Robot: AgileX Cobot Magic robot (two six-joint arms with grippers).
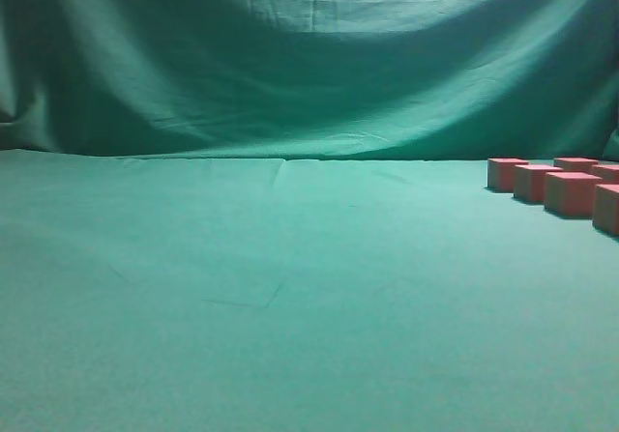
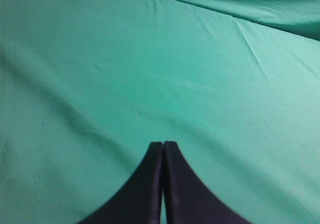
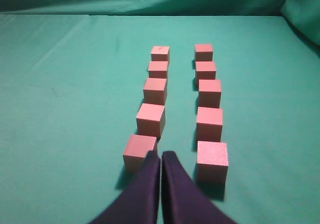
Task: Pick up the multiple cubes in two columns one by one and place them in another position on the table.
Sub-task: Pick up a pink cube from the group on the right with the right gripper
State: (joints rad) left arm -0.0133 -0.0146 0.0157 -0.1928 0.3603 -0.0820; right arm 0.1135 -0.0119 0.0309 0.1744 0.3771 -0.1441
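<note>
Several pink cubes stand in two straight columns on the green table (image 3: 60, 134) in the right wrist view, running away from the camera. The nearest left cube (image 3: 137, 151) is partly covered by my right gripper (image 3: 161, 155), which is shut and empty, hovering on the near side of the columns. The nearest right cube (image 3: 212, 160) sits just right of the fingers. In the exterior view several cubes (image 1: 571, 190) show at the far right edge; neither gripper appears there. My left gripper (image 2: 163, 145) is shut over bare cloth with nothing between its fingers.
A draped green backdrop (image 1: 309, 55) hangs behind the table (image 1: 242, 287). The cloth shows slight creases in the left wrist view. The columns are separated by a lane of bare cloth (image 3: 180, 93).
</note>
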